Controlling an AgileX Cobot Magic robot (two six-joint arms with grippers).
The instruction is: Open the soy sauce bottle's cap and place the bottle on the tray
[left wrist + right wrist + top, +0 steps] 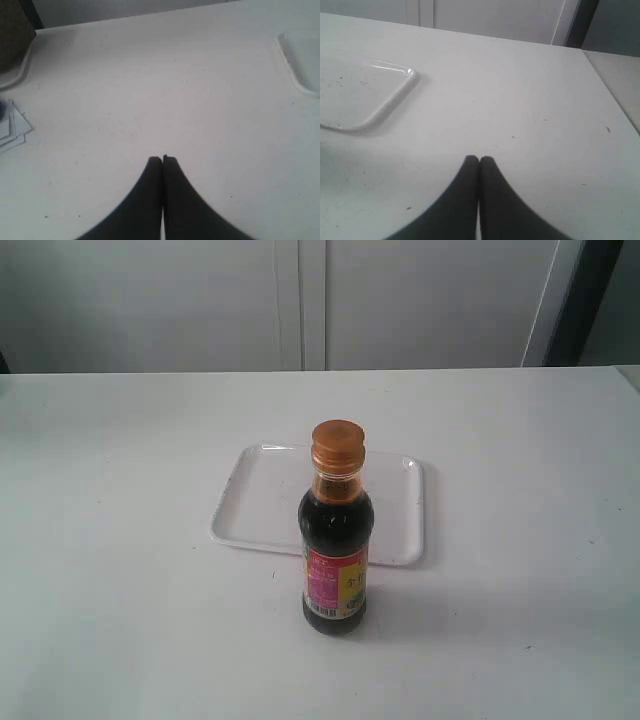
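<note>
The soy sauce bottle [335,560] stands upright on the white table, just in front of the tray [262,502], with its orange-brown cap [337,445] closed on top. Neither arm shows in the exterior view. My left gripper [162,159] is shut with nothing in it, over bare table; a corner of the tray [299,62] shows at the frame edge. My right gripper [479,159] is also shut and empty, with the tray [360,95] off to one side. The bottle is out of both wrist views.
The white table [120,600] spreads around the bottle. Some folded pale papers [11,127] and a dark object on a round white base [14,40] lie at the edge of the left wrist view. A white cabinet wall [300,300] stands behind the table.
</note>
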